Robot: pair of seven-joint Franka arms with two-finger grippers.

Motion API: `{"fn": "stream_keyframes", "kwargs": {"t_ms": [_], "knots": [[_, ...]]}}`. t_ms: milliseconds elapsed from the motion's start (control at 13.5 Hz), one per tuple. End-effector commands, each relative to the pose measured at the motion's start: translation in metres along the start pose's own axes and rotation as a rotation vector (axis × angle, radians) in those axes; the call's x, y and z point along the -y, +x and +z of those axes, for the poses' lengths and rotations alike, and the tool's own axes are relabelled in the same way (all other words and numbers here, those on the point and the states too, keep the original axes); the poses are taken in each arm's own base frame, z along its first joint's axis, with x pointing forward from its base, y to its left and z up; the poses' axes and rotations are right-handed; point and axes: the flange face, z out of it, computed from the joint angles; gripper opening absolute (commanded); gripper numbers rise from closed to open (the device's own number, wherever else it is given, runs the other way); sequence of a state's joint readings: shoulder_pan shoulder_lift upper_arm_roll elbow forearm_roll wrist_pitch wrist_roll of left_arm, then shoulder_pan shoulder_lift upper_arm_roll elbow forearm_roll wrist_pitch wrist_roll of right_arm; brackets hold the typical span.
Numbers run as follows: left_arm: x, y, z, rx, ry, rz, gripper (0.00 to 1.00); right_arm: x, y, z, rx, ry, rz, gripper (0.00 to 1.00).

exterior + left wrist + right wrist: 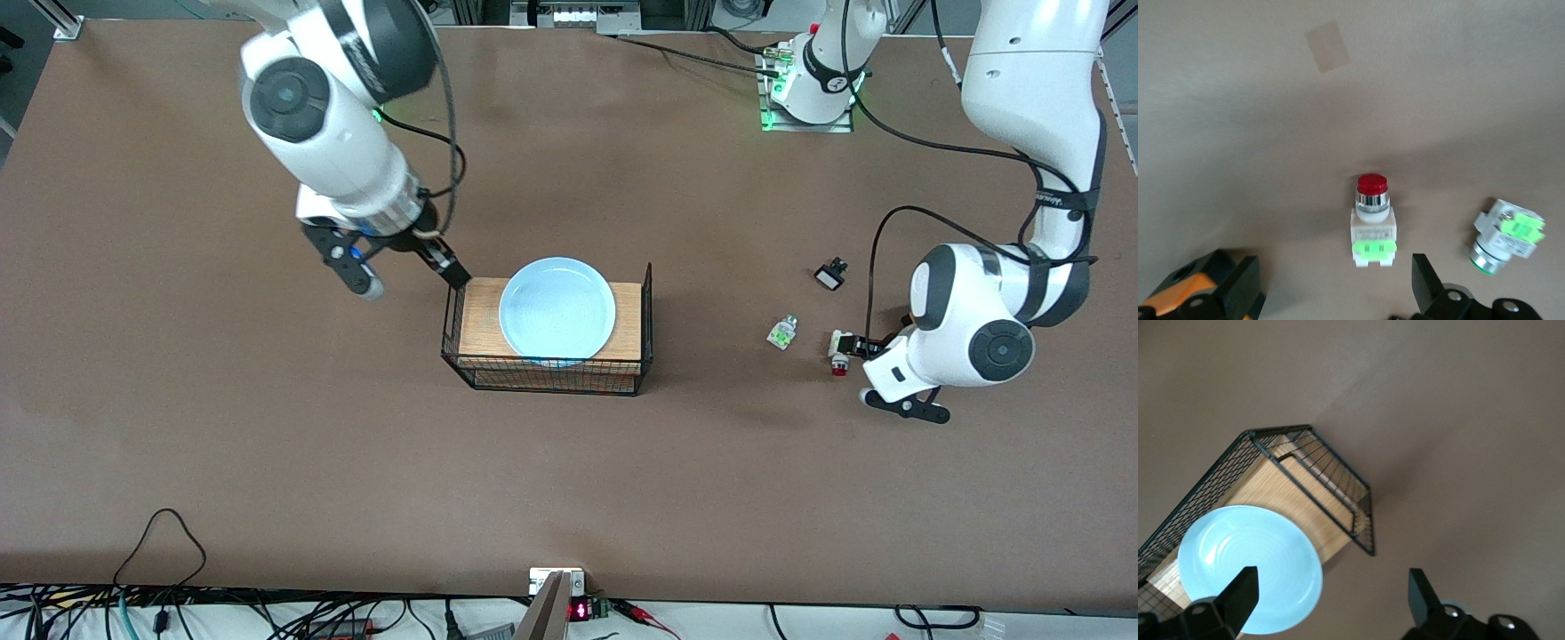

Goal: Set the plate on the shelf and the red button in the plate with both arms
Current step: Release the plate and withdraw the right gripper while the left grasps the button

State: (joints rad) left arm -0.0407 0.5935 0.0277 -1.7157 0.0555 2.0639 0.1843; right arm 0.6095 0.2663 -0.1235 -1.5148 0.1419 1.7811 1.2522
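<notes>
The light blue plate [557, 311] [1251, 567] lies flat on the wooden board inside a black wire basket [647, 313] [1318, 463]. My right gripper [411, 277] [1331, 587] hangs open and empty over the basket's end toward the right arm's end of the table. The red button [838, 354] [1372, 220] lies on the table toward the left arm's end, its red cap pointing away from the wrist. My left gripper [858, 348] [1336, 280] is low over it and open. The button lies just ahead of the fingertips, untouched.
A white-and-green part without a red tip [782, 332] [1507, 233] lies beside the red button. A small black-and-white part [830, 274] sits farther from the front camera. An orange box [1175, 297] shows by one left finger. Bare brown table surrounds the basket.
</notes>
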Motion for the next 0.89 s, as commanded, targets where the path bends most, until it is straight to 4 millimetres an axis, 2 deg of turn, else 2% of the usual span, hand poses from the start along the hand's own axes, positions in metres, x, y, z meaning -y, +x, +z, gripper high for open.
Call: {"fn": "stream_keyframes", "kwargs": {"t_ms": [0, 74, 149, 297, 371, 446, 594, 743, 817], "knots": [[-0.001, -0.003, 0.025, -0.011, -0.027, 0.016, 1.00, -0.026, 0.040, -0.049, -0.002, -0.043, -0.109, 1.00], [-0.002, -0.003, 0.038, -0.012, -0.027, 0.016, 1.00, -0.040, 0.063, -0.059, -0.010, -0.056, -0.153, 1.00], [-0.004, -0.002, 0.039, -0.024, -0.026, 0.016, 1.00, -0.057, 0.087, -0.075, -0.046, -0.060, -0.228, 1.00], [-0.011, 0.002, 0.050, -0.026, -0.028, 0.025, 1.00, -0.091, 0.135, -0.088, -0.054, -0.089, -0.362, 1.00], [-0.010, 0.003, 0.057, -0.029, -0.027, 0.024, 1.00, -0.113, 0.167, -0.092, -0.048, -0.091, -0.424, 1.00], [-0.011, 0.003, 0.063, -0.021, -0.029, 0.034, 0.95, -0.135, 0.196, -0.096, -0.042, -0.090, -0.487, 1.00], [-0.016, 0.003, 0.062, -0.013, -0.028, 0.046, 0.44, -0.173, 0.240, -0.098, -0.027, -0.092, -0.600, 1.00], [-0.019, 0.003, 0.059, -0.016, -0.028, 0.051, 0.27, -0.199, 0.266, -0.098, -0.017, -0.094, -0.677, 1.00], [-0.020, 0.003, 0.056, -0.012, -0.029, 0.050, 0.24, -0.205, 0.271, -0.097, -0.010, -0.098, -0.717, 1.00]]}}
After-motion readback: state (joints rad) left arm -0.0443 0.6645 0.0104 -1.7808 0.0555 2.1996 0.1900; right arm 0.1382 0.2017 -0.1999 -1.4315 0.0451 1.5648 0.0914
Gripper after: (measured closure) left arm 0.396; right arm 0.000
